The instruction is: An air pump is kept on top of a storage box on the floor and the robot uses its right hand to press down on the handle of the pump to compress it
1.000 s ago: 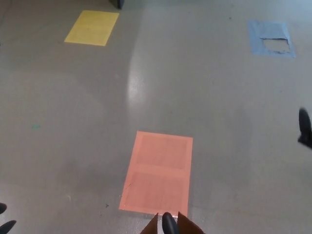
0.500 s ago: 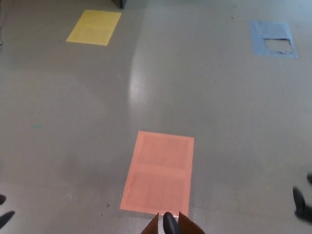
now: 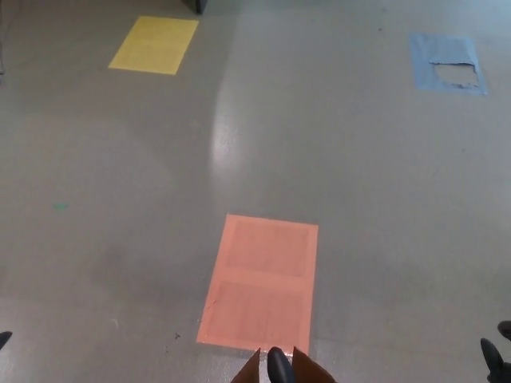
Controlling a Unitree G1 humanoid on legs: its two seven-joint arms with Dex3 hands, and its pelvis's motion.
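At the bottom edge of the head view a black rounded knob (image 3: 278, 365) pokes up, probably the top of the air pump; the frame cuts off the rest. Two brown pointed flaps (image 3: 308, 369) flank it, likely part of the storage box. Only a small black piece of my right hand (image 3: 495, 357) shows in the bottom right corner, well to the right of the knob and apart from it. A sliver of my left hand (image 3: 3, 339) shows at the bottom left edge. Neither hand touches anything I can see.
The grey floor carries an orange rectangle (image 3: 262, 279) just beyond the knob, a yellow rectangle (image 3: 154, 45) at the far left and a torn blue patch (image 3: 445, 62) at the far right. A dark object (image 3: 196, 5) sits at the top edge.
My right hand has dropped from the middle of the right edge down into the bottom right corner. My left hand has edged nearly out of view. The knob and flaps stay put.
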